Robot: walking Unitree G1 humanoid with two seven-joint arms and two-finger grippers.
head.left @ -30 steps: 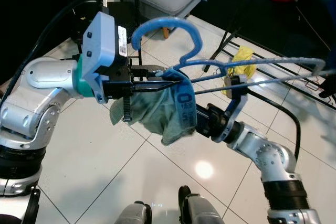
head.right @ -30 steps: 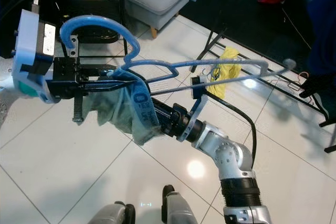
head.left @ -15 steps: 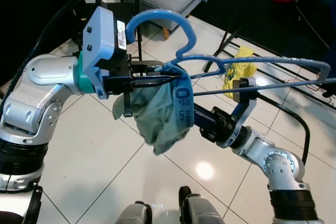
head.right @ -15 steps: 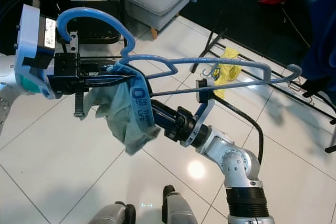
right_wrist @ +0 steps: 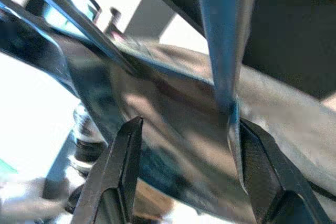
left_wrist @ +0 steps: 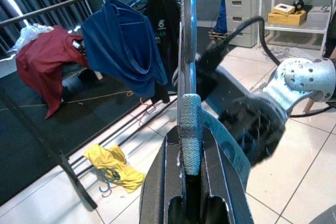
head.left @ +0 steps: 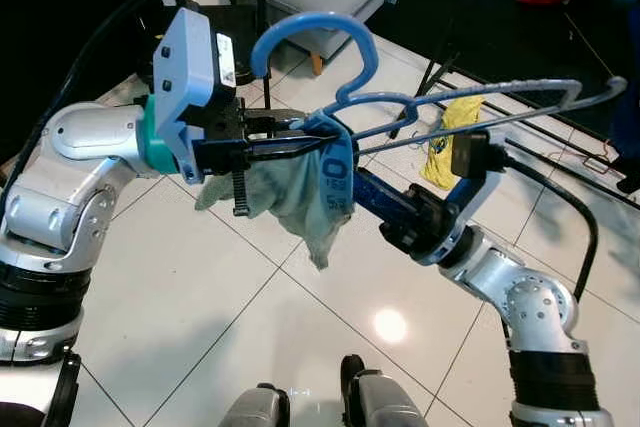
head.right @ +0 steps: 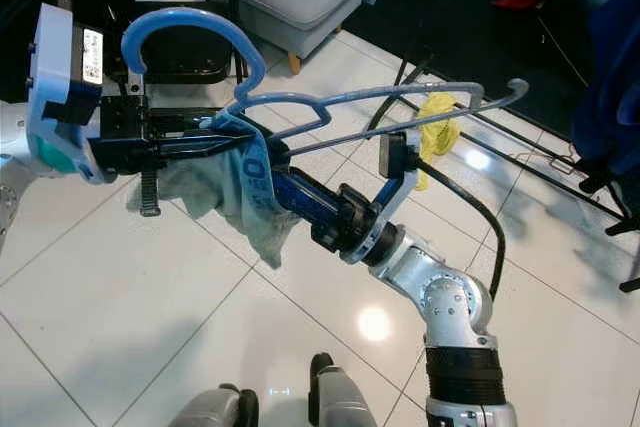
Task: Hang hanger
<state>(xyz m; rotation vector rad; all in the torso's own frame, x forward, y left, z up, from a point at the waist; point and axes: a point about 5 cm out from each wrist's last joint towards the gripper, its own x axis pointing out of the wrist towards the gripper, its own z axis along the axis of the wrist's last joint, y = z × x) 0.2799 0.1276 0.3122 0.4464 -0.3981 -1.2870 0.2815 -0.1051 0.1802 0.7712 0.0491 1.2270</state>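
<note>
Left eye view: the left gripper (head.left: 300,147) has its black fingers pinched tight on the blue hanger (head.left: 400,107) just below its hook. A grey-green garment (head.left: 290,197) hangs from the hanger at the grip; its blue band carries a large "0" and smaller letters too small to read. The right gripper (head.left: 345,182) reaches into the garment's folds, its fingertips hidden there.

Right eye view: beyond the hanger, a yellow cloth (head.right: 435,132) lies at the foot of a black rack (head.right: 520,152).

Left wrist view: the hanger's wrapped shaft sits clamped between the fingers (left_wrist: 157,192). Past it, a blue shirt (left_wrist: 126,51) hangs on a rail and a red cloth lies draped behind it.

Right wrist view: the two fingers (right_wrist: 113,177) stand spread apart around blurred cloth and the hanger's arm.
</note>
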